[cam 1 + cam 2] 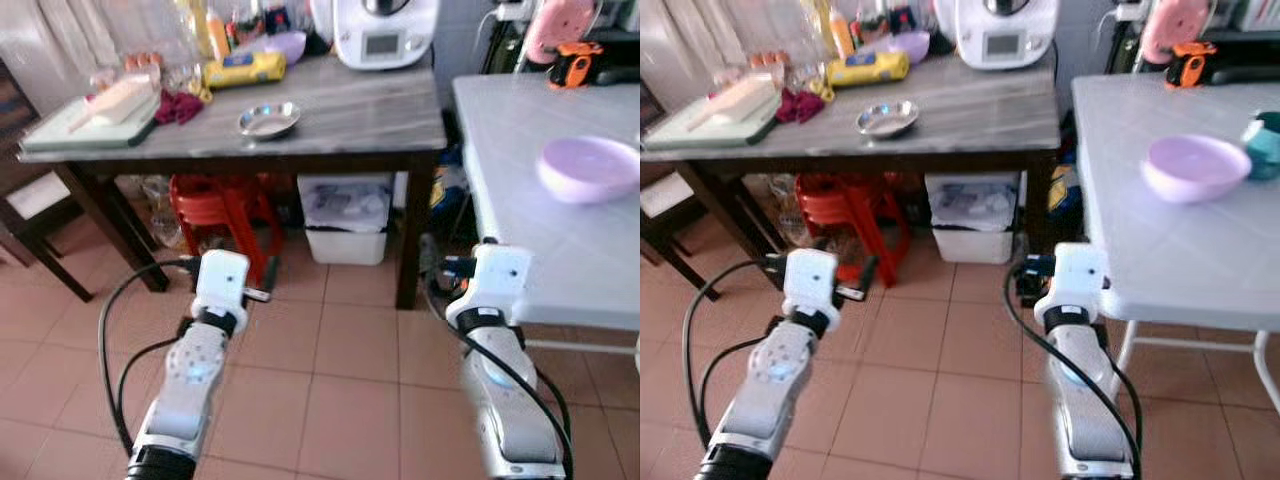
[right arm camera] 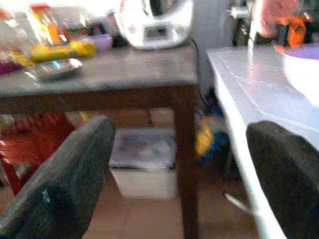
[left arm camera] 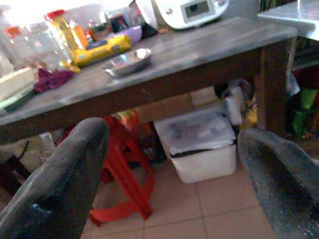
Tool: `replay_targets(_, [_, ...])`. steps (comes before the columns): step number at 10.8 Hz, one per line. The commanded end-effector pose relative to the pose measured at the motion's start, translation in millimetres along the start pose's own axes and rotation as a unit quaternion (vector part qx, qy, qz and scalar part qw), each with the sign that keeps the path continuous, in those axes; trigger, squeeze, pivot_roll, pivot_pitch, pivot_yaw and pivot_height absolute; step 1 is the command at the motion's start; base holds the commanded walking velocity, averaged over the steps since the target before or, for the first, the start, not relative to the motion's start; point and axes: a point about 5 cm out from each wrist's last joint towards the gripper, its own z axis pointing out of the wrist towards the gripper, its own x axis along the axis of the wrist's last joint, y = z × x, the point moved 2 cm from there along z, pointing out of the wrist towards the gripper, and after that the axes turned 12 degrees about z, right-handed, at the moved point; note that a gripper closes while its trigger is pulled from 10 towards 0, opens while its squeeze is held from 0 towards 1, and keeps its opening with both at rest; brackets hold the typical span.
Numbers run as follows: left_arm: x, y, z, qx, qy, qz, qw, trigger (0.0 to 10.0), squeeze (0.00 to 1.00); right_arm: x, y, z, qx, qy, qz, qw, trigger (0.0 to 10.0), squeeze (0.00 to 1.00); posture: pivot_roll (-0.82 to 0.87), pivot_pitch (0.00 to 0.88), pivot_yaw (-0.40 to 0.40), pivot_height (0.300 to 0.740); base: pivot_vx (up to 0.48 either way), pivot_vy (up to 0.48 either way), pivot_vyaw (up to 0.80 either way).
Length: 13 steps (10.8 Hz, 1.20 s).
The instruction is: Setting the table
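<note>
A small steel dish sits on the dark wooden table ahead. To the right, a lilac bowl rests on the white table, with a teal cup at its far side. Both arms are held just above table height over the tiled floor, short of the tables. My left gripper is open and empty, facing the dark table. My right gripper is open too, with nothing between its fingers, pointing at the gap between the dark table's leg and the white table's edge.
The dark table also carries a white kitchen appliance, a yellow package, a purple cloth and a pale green board. Under it stand a red stool and a white bin. Tiled floor lies between me and the tables.
</note>
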Motion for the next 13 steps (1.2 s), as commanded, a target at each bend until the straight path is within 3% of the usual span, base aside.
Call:
replay_targets(1, [2.9, 1.0, 1.7, -0.004, 0.005, 0.005, 1.0, 10.0, 0.0, 5.8, 1.3, 1.1, -0.004, 0.01, 0.001, 1.0, 10.0, 0.0, -0.11, 0.045, 0.131, 0.74, 0.0, -0.311, 0.0])
replay_targets(6, [2.9, 5.8, 2.0, -0.011, 0.005, 0.001, 1.0, 10.0, 0.0, 5.7, 5.3, -1.8, -0.009, 0.005, -0.003, 1.0, 10.0, 0.0, -0.12, 0.052, 0.123, 0.74, 0.0, -0.31, 0.0])
replay_targets(9, [-7.2, 0.7, -9.0, -0.009, -0.01, 0.001, 1.0, 10.0, 0.0, 0.2, 6.8, -11.1, -0.012, -0.01, -0.002, 1.0, 10.0, 0.0, -0.12, 0.067, 0.107, 0.74, 0.0, -0.316, 0.0])
replay_targets(13, [-3.8, -0.3, -9.2, -0.005, 0.0, -0.011, 1.0, 10.0, 0.0, 6.0, 8.0, -8.1, -0.017, -0.001, -0.008, 1.0, 10.0, 0.0, -0.11, 0.066, 0.107, 0.74, 0.0, -0.245, 0.0])
